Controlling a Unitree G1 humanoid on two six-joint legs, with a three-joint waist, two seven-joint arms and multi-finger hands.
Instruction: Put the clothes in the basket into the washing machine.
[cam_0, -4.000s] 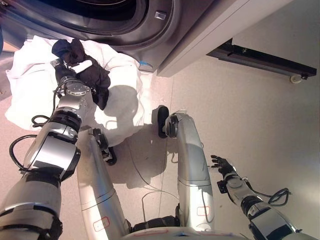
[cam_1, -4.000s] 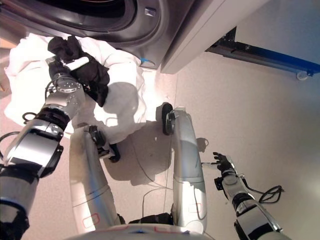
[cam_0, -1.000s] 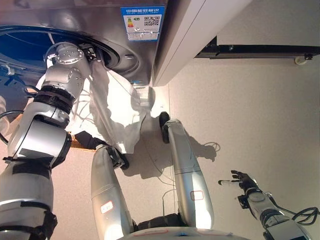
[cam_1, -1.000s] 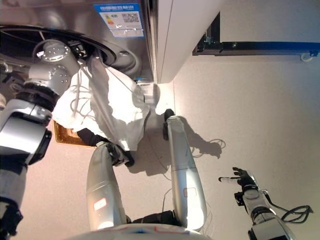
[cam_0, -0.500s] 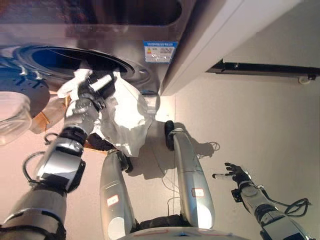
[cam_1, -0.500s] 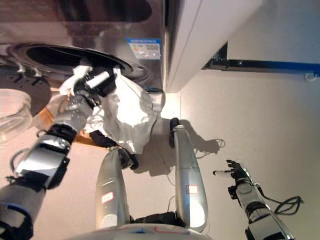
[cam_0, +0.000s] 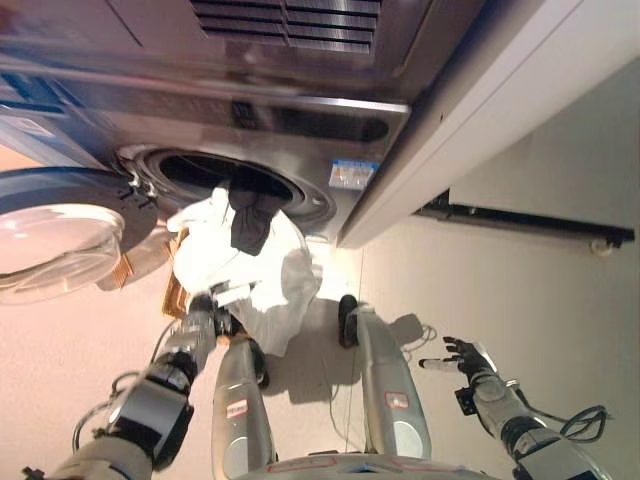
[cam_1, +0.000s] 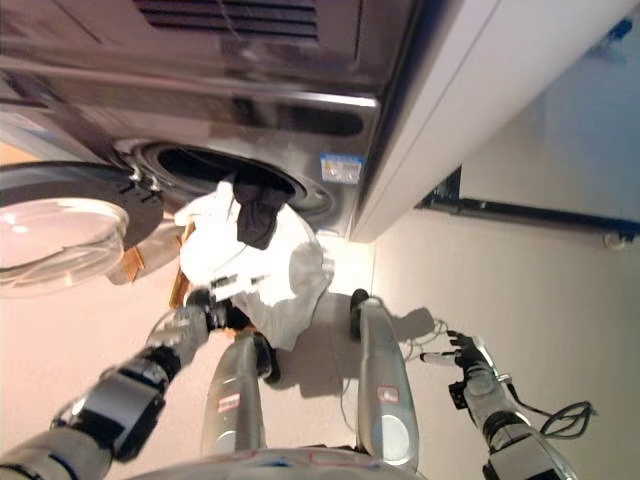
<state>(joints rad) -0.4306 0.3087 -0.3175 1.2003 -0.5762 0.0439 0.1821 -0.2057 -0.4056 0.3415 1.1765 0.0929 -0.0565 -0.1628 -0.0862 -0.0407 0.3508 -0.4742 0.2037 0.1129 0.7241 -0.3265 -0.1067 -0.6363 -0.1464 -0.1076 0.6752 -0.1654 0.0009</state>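
The silver washing machine (cam_0: 300, 120) fills the top of both eye views, its round door (cam_0: 50, 240) swung open to the left. A white cloth (cam_0: 275, 275) hangs out of the drum opening (cam_0: 200, 172) and down the machine's front. A black garment (cam_0: 248, 222) lies over the white cloth at the drum's rim. My left hand (cam_0: 205, 305) is low at the cloth's lower left edge, well below the drum, with loose fingers that hold nothing. A corner of the wicker basket (cam_0: 172, 290) shows behind the cloth. My right hand (cam_0: 462, 356) hovers open over the floor at the lower right.
A white cabinet side (cam_0: 490, 120) stands right of the machine. Behind it a black rail (cam_0: 520, 222) with a small wheel runs along the floor. The open door juts out over the floor on the left.
The camera has tilted up, showing more of the machine. My left hand has dropped from the drum's rim to below the cloth and let go of it. The black garment now shows at the rim.
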